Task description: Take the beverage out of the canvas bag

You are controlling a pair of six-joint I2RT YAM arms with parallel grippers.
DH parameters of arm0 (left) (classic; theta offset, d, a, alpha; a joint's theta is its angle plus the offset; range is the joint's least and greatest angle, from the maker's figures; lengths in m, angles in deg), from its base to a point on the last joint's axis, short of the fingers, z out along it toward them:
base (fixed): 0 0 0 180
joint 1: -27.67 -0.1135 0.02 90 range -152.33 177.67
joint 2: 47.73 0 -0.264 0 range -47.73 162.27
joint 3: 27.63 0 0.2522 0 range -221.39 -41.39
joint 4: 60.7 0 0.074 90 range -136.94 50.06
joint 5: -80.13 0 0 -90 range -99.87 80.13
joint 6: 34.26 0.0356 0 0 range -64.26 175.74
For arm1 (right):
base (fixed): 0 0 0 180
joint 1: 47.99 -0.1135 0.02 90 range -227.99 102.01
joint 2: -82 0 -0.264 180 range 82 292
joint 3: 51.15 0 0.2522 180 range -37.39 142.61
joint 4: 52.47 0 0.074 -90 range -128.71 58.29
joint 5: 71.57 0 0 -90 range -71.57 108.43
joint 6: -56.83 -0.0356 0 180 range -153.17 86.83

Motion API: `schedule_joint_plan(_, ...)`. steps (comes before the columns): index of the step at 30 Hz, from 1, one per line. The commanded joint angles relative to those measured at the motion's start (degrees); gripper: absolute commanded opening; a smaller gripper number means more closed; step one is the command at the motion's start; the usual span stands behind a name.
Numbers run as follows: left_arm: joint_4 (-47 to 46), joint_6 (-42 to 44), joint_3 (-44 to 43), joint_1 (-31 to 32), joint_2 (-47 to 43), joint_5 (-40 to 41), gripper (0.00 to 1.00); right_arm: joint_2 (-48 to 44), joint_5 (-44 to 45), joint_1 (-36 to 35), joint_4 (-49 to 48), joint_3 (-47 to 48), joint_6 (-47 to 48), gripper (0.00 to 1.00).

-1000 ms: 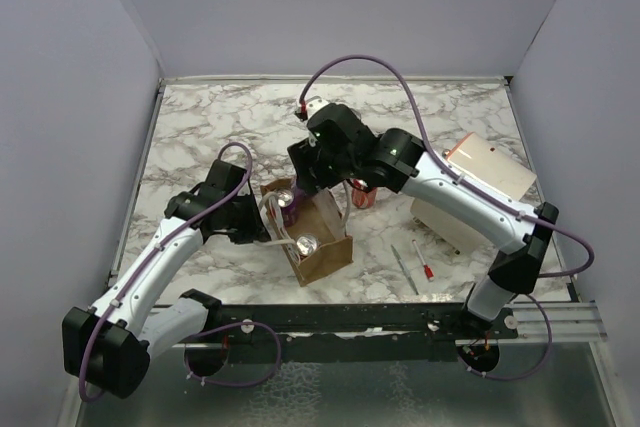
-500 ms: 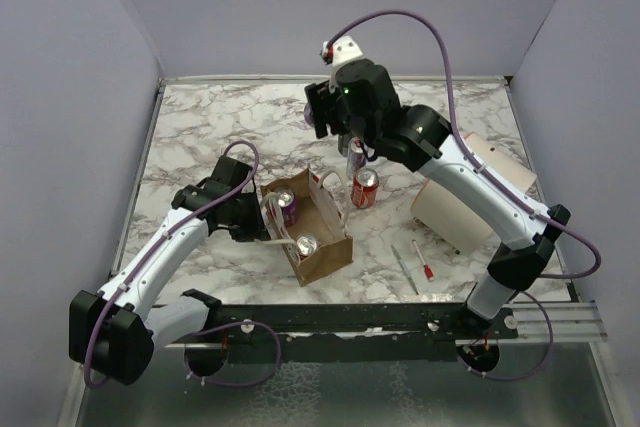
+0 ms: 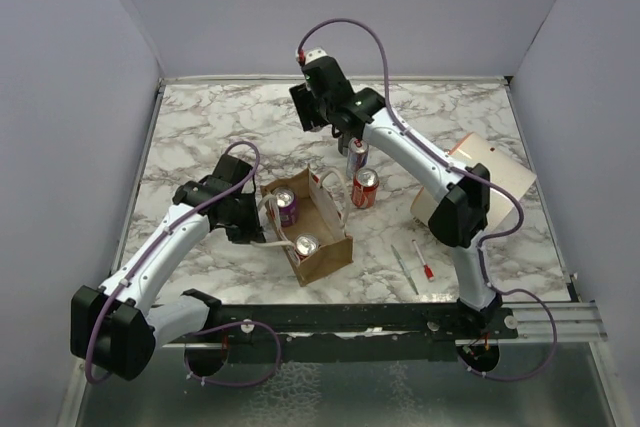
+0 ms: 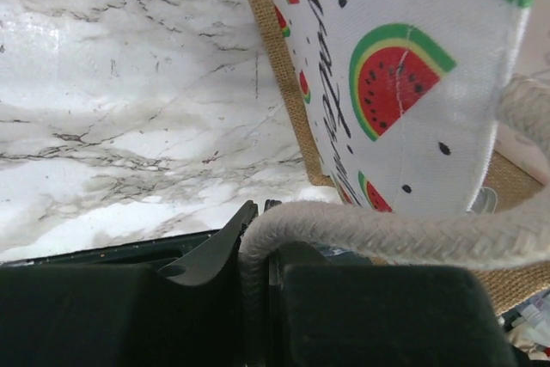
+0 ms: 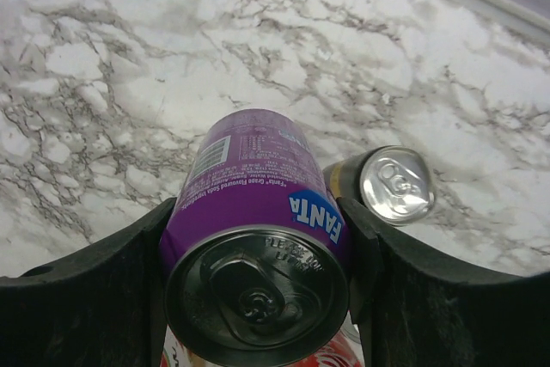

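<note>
**Step in hand.** The purple can is out of the bag, so this looks like the set-down stage. The right claw is closed firmly on the can's sides and holds it clear of the tabletop, at about 1 o'clock from the bag. The left claw is pinched tight on the rope handle, steadying the bag.

**Next move.** Lower the can onto bare marble, then release it. A gold can stands just beside it at 3 o'clock and a red can is close below, so a knock is the risk.

**Orientation.** The held can's long axis is roughly upright, lid toward the wrist camera and base toward the tabletop. In the overhead view the bag's long axis runs from 11 to 5 o'clock, mouth upward. Inside it stand a second purple can and a silver-topped can, both upright.
</note>
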Motion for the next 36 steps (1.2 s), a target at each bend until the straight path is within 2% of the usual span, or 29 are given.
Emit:
schedule_joint_plan(1, 2.4, 0.9, -1.1, 0.0, 1.2, 1.8, 0.00, 2.6, -3.2, 0.4, -3.2, 4.1, -2.6, 0.02)
schedule_joint_plan(8, 4.1, 0.5, -2.2, 0.0, 2.0, 1.7, 0.00, 9.9, -3.0, 0.6, 1.7, 5.7, -4.8, 0.02)
schedule_joint_plan(20, 6.0, -0.3, -3.9, 0.0, 2.2, 2.2, 0.00, 16.6, -1.7, 2.1, 5.7, 9.1, -6.7, 0.07)
schedule_joint_plan(30, 6.0, -0.4, -5.0, 0.0, 2.9, 2.9, 0.00, 19.5, -4.5, 2.6, 6.1, 9.2, -5.6, 0.19)
schedule_joint_plan(36, 5.6, -0.5, -5.4, 0.0, 3.8, 2.7, 0.00, 21.1, -5.7, 3.3, 5.8, 10.4, -5.5, 0.30)
